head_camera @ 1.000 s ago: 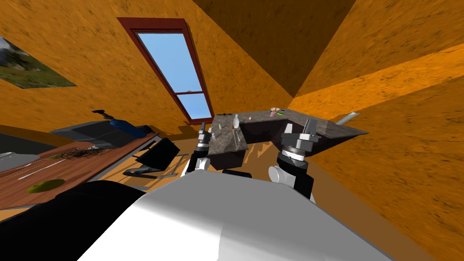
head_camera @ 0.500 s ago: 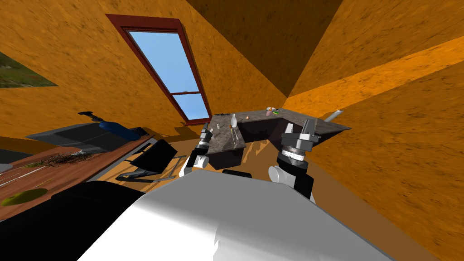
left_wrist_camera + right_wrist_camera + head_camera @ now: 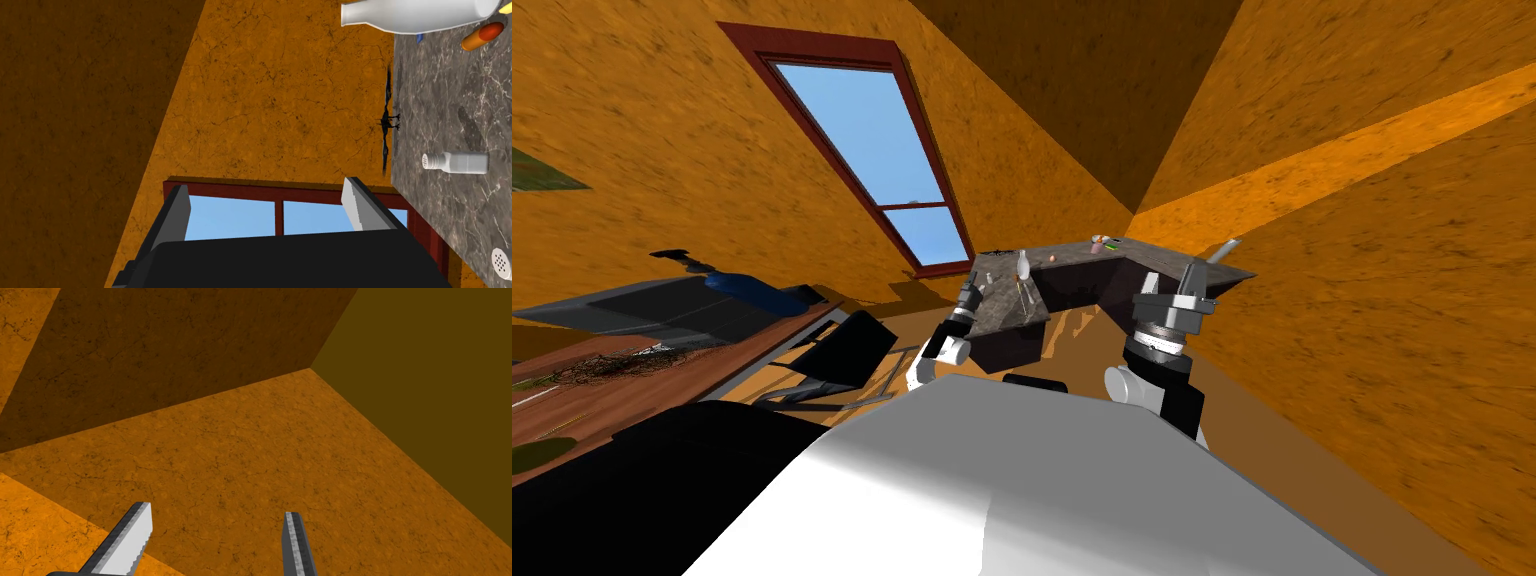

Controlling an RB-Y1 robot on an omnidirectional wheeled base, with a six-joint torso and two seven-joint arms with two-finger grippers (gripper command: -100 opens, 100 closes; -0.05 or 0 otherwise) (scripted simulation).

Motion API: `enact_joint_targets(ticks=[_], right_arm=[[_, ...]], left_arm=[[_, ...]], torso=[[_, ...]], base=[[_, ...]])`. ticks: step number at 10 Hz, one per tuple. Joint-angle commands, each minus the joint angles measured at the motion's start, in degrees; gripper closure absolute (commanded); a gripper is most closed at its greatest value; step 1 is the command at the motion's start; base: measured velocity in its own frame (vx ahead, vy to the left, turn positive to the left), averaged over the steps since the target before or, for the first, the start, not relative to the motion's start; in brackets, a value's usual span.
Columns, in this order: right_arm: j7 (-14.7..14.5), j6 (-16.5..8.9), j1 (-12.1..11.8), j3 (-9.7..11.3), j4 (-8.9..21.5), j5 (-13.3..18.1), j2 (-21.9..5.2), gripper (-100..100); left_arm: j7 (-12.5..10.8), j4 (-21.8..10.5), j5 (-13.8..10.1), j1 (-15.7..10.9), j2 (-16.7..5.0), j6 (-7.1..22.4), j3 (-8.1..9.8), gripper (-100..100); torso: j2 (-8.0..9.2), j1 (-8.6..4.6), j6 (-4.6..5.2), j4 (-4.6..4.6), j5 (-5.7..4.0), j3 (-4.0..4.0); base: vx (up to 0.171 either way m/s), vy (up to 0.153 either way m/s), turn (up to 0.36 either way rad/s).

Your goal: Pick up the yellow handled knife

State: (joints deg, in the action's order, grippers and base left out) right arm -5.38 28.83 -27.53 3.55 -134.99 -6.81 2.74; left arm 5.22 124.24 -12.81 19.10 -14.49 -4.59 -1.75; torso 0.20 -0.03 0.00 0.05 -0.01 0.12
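Note:
A dark marbled L-shaped counter [image 3: 1007, 310] stands ahead below the window. On it a thin pale knife [image 3: 1027, 295] lies next to a white bottle [image 3: 1023, 265]. In the left wrist view an orange-yellow handle [image 3: 481, 36] lies on the counter [image 3: 450, 100] beside the white bottle [image 3: 415, 12]; its blade is out of frame. My left gripper [image 3: 972, 291] [image 3: 270, 210] is open, raised at the counter's near end, short of the knife. My right gripper [image 3: 1194, 280] [image 3: 215, 538] is open too, held up before the counter's right wing.
Two white shakers [image 3: 455, 162] and a small black object [image 3: 385, 120] sit on the counter's near part. Small cups [image 3: 1097, 244] and a grey tube [image 3: 1224, 250] stand farther back. A black chair [image 3: 847, 350] and a wooden desk [image 3: 642, 370] are to the left.
The whole head view has slid left and rolled as I turn; the counter now sits a little more to the left. The right arm keeps its raised pose, the left has tilted rightward, toward the counter; fingers still open.

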Motion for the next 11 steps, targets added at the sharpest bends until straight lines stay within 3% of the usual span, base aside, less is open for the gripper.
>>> enact_joint_targets(ticks=[1,8,9,10,11], right_arm=[[0.00,0.00,0.00,0.00,0.00,0.00,0.00,0],[0.00,0.00,-0.01,0.00,0.00,0.00,0.00,0],[0.00,0.00,0.00,0.00,0.00,0.00,0.00,0],[0.00,0.00,-0.01,0.00,0.00,0.00,0.00,0],[0.00,0.00,0.00,0.00,0.00,0.00,0.00,0]], left_arm=[[0.19,-0.29,-0.70,-0.44,-0.66,1.93,0.07,-100],[1.72,-2.23,-6.68,-4.99,-6.29,12.87,1.14,-100],[1.72,-2.23,-6.68,-4.99,-6.29,13.89,1.14,-100],[2.18,-2.87,-8.17,-6.17,-7.76,15.71,1.39,-100],[2.18,-2.87,-8.17,-6.17,-7.76,17.08,1.39,-100]], torso=[[0.00,0.00,0.00,0.00,0.00,0.00],[-0.06,0.01,-0.03,-0.01,0.00,-0.03],[-0.05,-0.01,-0.01,-0.01,0.00,-0.03],[-0.06,0.01,-0.03,-0.01,0.00,-0.03],[-0.06,0.00,0.00,-0.01,0.00,-0.03]], base=[[-0.038,-0.010,-0.054],[-0.041,-0.013,-0.091],[-0.038,-0.014,-0.066],[-0.039,-0.019,-0.136],[-0.030,-0.008,-0.053]])
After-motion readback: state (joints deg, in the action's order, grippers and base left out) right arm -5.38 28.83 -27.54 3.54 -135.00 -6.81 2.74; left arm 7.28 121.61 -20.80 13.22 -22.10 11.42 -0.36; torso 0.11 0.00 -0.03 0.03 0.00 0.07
